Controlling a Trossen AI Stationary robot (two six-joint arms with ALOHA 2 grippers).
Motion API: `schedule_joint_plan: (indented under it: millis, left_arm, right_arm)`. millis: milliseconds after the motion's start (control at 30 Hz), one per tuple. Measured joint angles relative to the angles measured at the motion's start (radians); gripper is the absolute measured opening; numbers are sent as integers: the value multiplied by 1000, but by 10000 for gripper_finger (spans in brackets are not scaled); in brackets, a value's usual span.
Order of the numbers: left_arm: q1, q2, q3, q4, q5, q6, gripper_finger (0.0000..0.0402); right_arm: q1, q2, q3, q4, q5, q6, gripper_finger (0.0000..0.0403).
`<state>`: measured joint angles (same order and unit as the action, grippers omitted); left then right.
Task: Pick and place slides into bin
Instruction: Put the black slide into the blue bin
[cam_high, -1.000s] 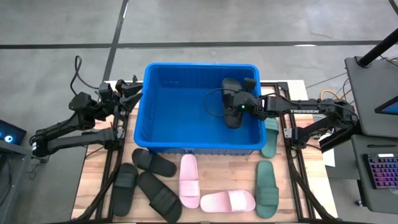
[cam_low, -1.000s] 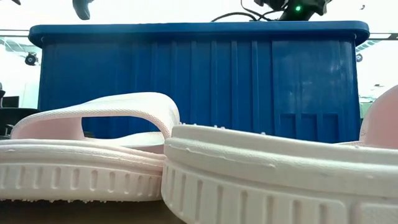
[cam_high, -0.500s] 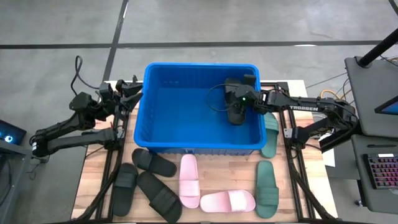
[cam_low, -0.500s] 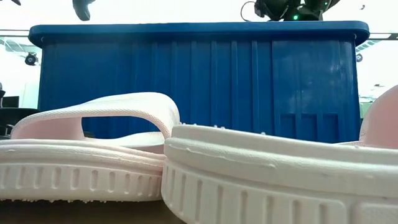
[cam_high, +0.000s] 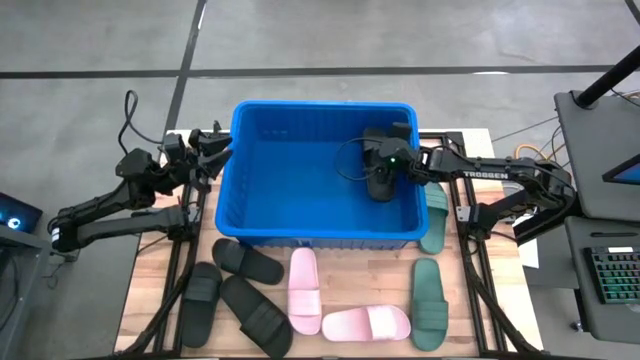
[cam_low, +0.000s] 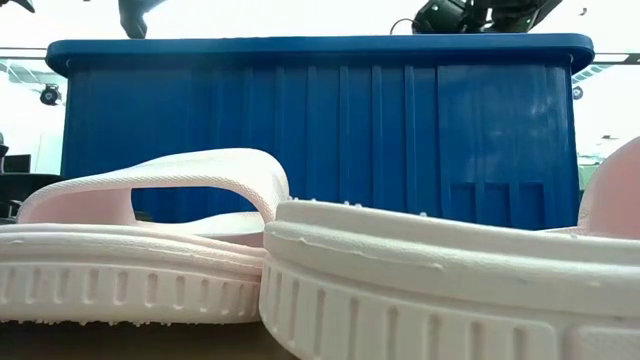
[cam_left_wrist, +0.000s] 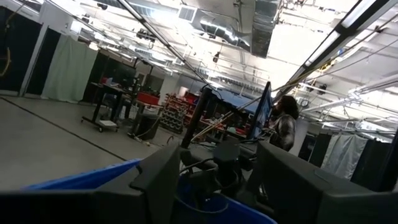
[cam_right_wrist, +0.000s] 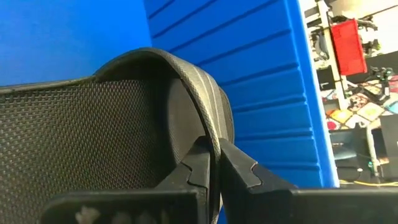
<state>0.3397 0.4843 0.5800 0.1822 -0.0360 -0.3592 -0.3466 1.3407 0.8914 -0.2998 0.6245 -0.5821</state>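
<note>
We saw the right tool (cam_high: 378, 180) inside the bin (cam_high: 238, 180) toward its 2 o'clock corner, pinched tight on the strap of a black slide (cam_right_wrist: 93, 124). The left tool (cam_high: 212, 148) waited open, holding nothing, just outside the bin's 9 o'clock wall. Seven slides lay on the worktop (cam_high: 345, 275).

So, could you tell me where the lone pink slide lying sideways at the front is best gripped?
Grip the pink slide by its strap, coming from above: it lies flat, sole down, so the raised strap offers a claw an edge to pinch.
</note>
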Motion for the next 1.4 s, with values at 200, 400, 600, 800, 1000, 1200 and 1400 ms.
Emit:
schedule_joint_plan:
  millis: [200, 400, 600, 800, 1000, 1200, 1400]
  left_arm:
    - [0, 0, 0, 0, 0, 0, 198]
    - [0, 0, 0, 0, -2, 0, 198]
    - [0, 0, 0, 0, -5, 0, 198]
    - [0, -10, 0, 0, -6, -2, 198]
    - [0, -9, 0, 0, -9, -2, 198]
    - [0, -7, 0, -1, -24, -2, 198]
    - [0, -7, 0, -7, -26, -1, 198]
  right_arm:
    - [-21, 1, -39, 61, 1, 24, 8]
    - [-26, 22, -56, 93, -3, 57, 8]
    - [-27, 116, -58, 165, 4, 9, 8]
    - [-25, 168, -58, 164, 70, 17, 8]
    - [-26, 161, -58, 152, 79, -4, 8]
    - [-26, 153, -57, 46, 93, 17, 8]
    - [-26, 152, -58, 31, 83, 38, 8]
